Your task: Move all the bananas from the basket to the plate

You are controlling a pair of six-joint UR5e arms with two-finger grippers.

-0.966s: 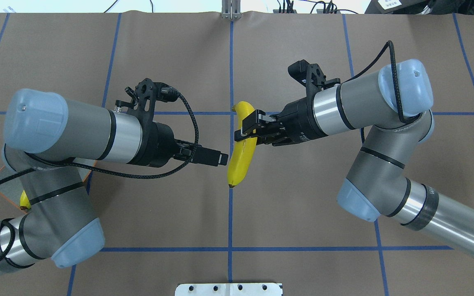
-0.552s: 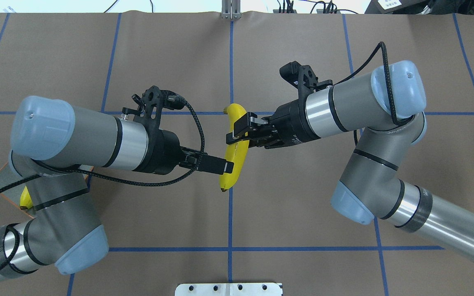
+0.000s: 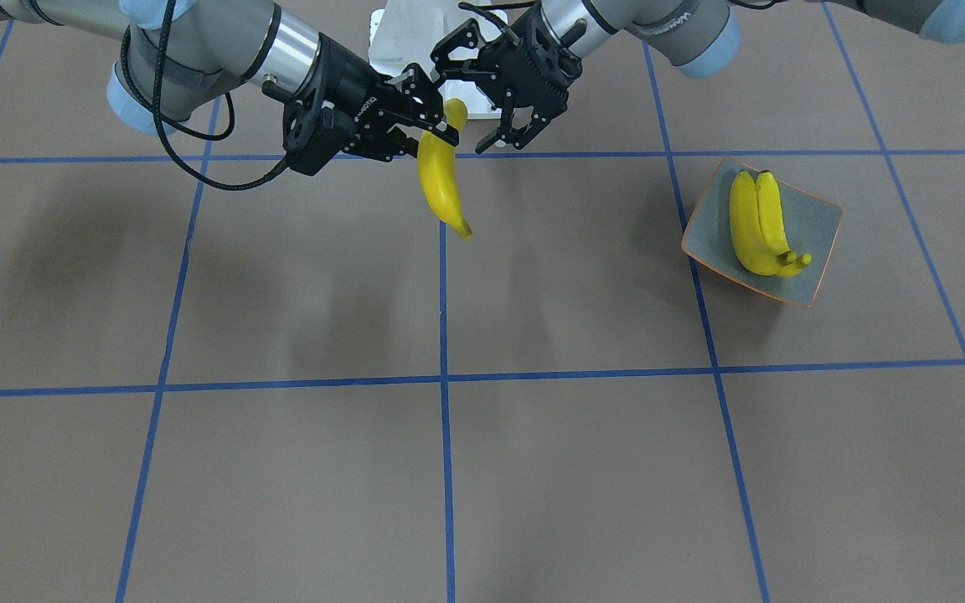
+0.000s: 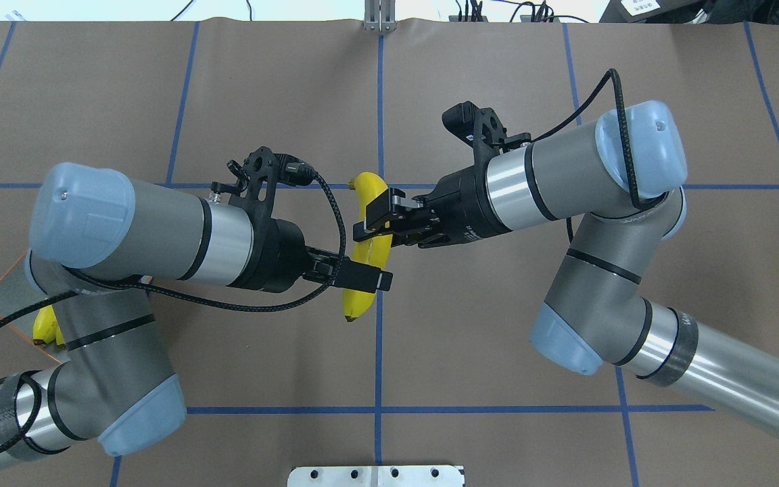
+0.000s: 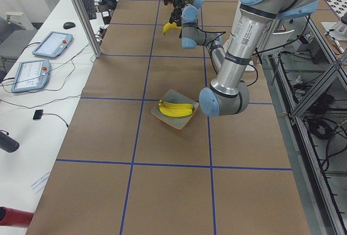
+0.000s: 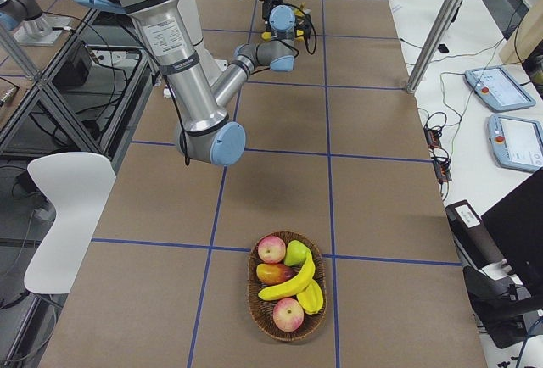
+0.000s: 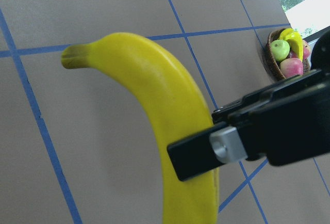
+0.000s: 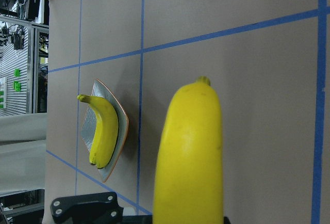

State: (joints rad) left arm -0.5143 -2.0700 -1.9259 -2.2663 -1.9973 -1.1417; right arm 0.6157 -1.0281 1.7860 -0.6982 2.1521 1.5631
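Note:
My right gripper (image 4: pixel 372 220) is shut on the upper part of a yellow banana (image 4: pixel 357 301) and holds it in the air over the table's middle; both show in the front-facing view too, the gripper (image 3: pixel 434 127) and the banana (image 3: pixel 439 186). My left gripper (image 3: pixel 503 138) is open, with its fingers at the banana's lower half; seen from overhead (image 4: pixel 370 279), one finger overlaps the banana. The grey-green plate (image 3: pixel 819 224) with an orange rim holds two bananas (image 3: pixel 755 222). Another banana (image 6: pixel 293 284) lies in the wicker basket (image 6: pixel 252 293).
The basket also holds apples (image 6: pixel 271 249) and other fruit at the table's right end. From overhead the plate (image 4: pixel 4 297) lies partly under my left arm. A white mount (image 4: pixel 376 475) sits at the table's near edge.
My right gripper has carried the banana to the left. My left gripper has moved right, and its finger now overlaps the banana's lower half.

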